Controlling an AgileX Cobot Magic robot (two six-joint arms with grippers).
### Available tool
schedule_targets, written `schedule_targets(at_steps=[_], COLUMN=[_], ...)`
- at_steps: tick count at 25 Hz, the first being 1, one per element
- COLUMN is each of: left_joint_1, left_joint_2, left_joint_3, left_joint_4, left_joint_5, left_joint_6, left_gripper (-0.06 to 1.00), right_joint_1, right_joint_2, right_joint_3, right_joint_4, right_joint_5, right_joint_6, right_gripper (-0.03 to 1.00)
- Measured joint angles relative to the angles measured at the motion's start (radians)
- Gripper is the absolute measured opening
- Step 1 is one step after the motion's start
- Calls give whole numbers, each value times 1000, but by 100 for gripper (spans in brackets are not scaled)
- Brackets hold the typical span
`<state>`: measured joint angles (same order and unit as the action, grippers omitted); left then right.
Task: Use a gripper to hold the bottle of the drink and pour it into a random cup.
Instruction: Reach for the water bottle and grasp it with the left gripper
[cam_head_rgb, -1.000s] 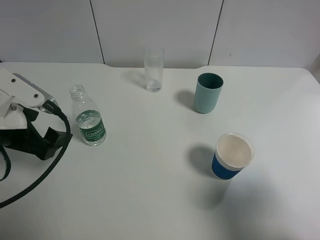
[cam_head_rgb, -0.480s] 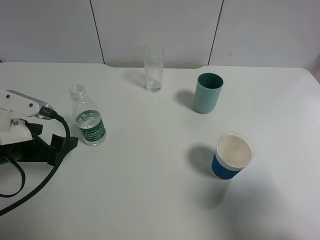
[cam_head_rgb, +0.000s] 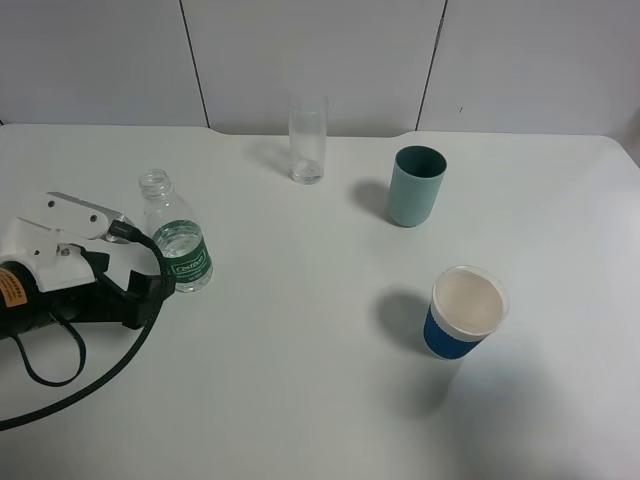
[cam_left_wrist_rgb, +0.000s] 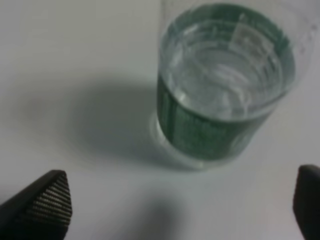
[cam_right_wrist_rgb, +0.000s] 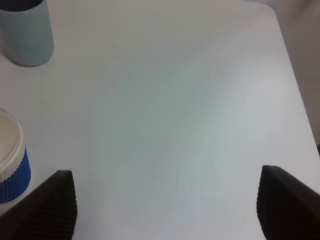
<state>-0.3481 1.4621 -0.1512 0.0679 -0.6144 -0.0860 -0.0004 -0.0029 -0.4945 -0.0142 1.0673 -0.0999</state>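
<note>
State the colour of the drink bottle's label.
The bottle's label is dark green with white lettering; the exterior high view shows it best.

In the overhead view the left arm (cam_head_rgb: 40, 285) runs off the frame's left edge, and its black front overlaps the bottle's (cam_head_rgb: 178, 235) lower left side. The print on the green label (cam_head_rgb: 187, 268) is too small to read. The left wrist view shows the bottle blurred and cropped, with the left gripper's (cam_left_wrist_rgb: 172, 205) fingertips (cam_left_wrist_rgb: 45, 202) cut by the border. In the right wrist view the teal cup (cam_right_wrist_rgb: 25, 35), paper cup (cam_right_wrist_rgb: 10, 165) and right gripper (cam_right_wrist_rgb: 167, 202) are likewise cropped.
</note>
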Motion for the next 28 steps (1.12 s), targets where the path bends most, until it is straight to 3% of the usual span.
schedule_targets(at_steps=[9, 16, 20, 28], left_joint_1=[0, 0, 0, 0], left_joint_2=[224, 338, 401, 510], left_joint_3=[0, 0, 0, 0], left_joint_4=[92, 95, 95, 94], left_joint_5=[-366, -540, -592, -593], left_joint_6=[0, 9, 24, 60], left_gripper=[88, 88, 88, 85], right_joint_1=[0, 0, 0, 0], right_joint_2=[0, 0, 0, 0], right_joint_3=[0, 0, 0, 0], right_joint_4=[0, 0, 0, 0], right_joint_5=[0, 0, 0, 0], right_joint_6=[0, 0, 0, 0], right_gripper=[74, 74, 74, 74])
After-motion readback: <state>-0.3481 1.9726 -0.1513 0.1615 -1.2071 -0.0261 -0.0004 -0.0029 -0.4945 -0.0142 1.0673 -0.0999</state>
